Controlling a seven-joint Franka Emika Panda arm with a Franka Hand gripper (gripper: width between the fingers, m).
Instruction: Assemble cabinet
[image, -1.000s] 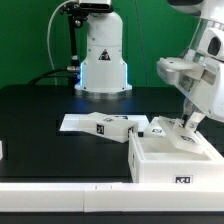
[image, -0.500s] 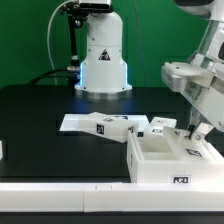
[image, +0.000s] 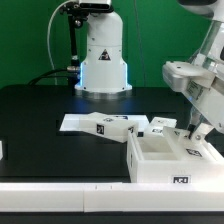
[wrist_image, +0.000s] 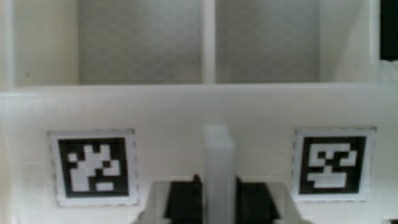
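Note:
The cabinet's large white box frame (image: 160, 165) lies at the front of the black table, on the exterior view's right. My gripper (image: 198, 131) is down at its far right corner. In the wrist view the gripper (wrist_image: 217, 192) has its dark fingers (wrist_image: 178, 202) closed on either side of a thin white upright rib (wrist_image: 217, 150) of a separate panel. A square tag (wrist_image: 93, 165) lies on each side of the rib. Two open compartments show beyond it. A small white tagged block (image: 160, 127) lies just behind the frame. Another tagged block (image: 101, 125) lies further left.
The marker board (image: 75, 123) lies flat mid-table under the left block. The white domed robot base (image: 103, 60) with cables stands at the back. A small white object (image: 2, 150) shows at the left edge. The table's white front edge runs just below the frame.
Since one second ago my gripper has moved toward the exterior view's right and slightly down onto the frame's far corner. It has not moved in the last half second.

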